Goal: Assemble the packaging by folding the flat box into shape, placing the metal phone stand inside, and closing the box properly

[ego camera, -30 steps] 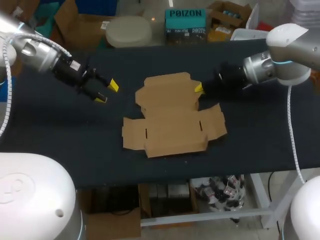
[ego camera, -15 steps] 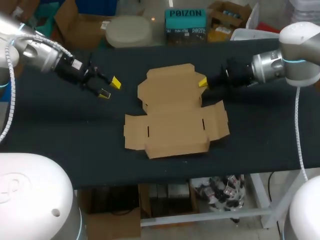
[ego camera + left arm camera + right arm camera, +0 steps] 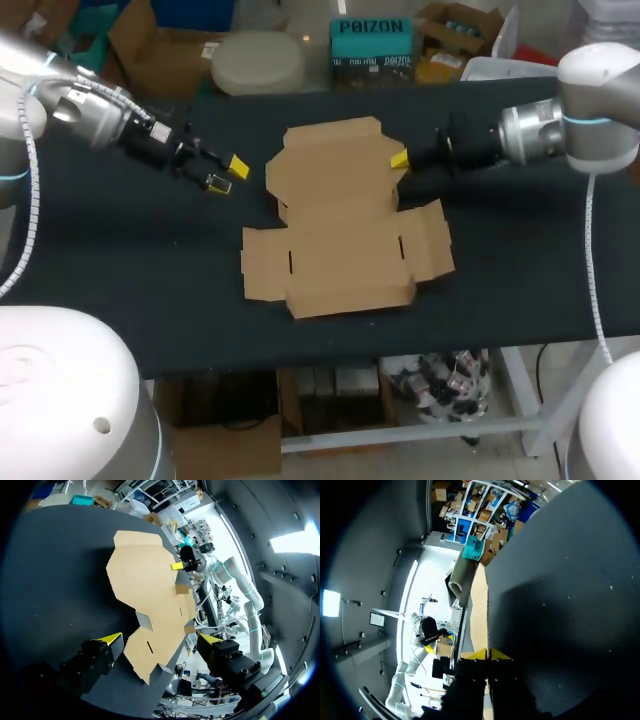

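The flat brown cardboard box lies unfolded in the middle of the black table. My right gripper is shut on the right edge of the box's far panel, which is tilted up off the table. In the right wrist view the cardboard runs edge-on straight out from the closed yellow tips of the right gripper. My left gripper hangs open left of the box, apart from it. In the left wrist view the box lies ahead of the left gripper. No phone stand is in view.
Black table surface lies bare left of the box under my left arm and right of it below my right arm. The table's front edge runs close to the box's near flap.
The right gripper has moved up and toward the table's back, raising the box's far panel. The box has slid slightly left. My left gripper has shifted slightly, staying open.
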